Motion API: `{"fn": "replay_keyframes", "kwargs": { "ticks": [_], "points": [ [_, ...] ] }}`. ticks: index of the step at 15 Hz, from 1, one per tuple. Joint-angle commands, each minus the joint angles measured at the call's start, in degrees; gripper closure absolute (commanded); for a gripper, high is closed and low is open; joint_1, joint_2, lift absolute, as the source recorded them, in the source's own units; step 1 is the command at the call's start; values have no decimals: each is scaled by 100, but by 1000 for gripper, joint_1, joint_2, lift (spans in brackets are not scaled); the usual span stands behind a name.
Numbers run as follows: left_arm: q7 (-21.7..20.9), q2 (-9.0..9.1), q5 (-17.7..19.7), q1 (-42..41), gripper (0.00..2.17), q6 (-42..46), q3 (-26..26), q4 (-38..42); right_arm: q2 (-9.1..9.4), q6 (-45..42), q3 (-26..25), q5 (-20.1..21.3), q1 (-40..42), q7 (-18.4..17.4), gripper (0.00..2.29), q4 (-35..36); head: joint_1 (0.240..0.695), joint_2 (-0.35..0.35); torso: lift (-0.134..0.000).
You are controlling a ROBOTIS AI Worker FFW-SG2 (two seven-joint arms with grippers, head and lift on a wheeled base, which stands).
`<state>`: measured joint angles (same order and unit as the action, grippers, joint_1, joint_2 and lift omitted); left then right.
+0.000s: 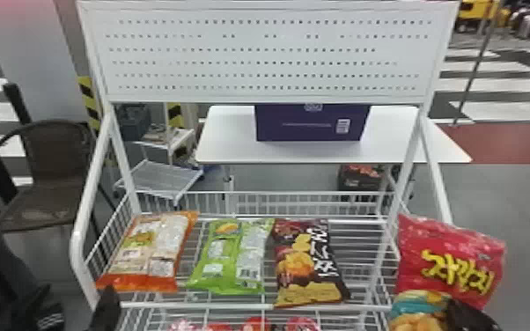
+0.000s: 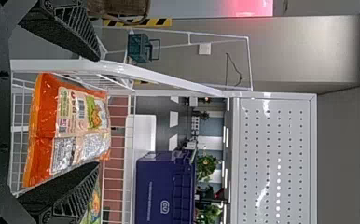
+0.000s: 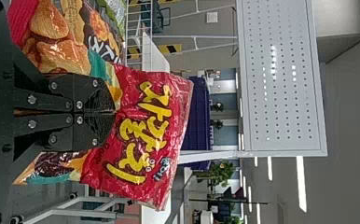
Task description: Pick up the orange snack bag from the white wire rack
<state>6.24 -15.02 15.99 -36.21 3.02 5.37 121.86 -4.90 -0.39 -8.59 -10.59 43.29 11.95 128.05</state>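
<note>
Left hand lower left, released, near orange snack bag; right hand lower right, grasping red snack bag.

Workshop-like hall (part shop, oddly) | wire rack | snack bags | hazard tape | striped floor

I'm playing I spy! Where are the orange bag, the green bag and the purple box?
Orange bag point(image 1: 146, 253): head view, its middle.
Green bag point(image 1: 232, 257): head view, its middle.
Purple box point(image 1: 306, 132): head view, low on its side.
</note>
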Motion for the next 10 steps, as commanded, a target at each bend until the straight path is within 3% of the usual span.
{"fn": "replay_keyframes", "kwargs": {
  "ticks": [1,10],
  "points": [
    [0,7,1,-18,90,0,8,-5,-3,0,7,5,4,9,2219,1,499,0,0],
    [-35,-1,36,97,90,-88,-36,-66,-11,-18,7,-13,30,17,2219,1,499,0,0]
  ]
}}
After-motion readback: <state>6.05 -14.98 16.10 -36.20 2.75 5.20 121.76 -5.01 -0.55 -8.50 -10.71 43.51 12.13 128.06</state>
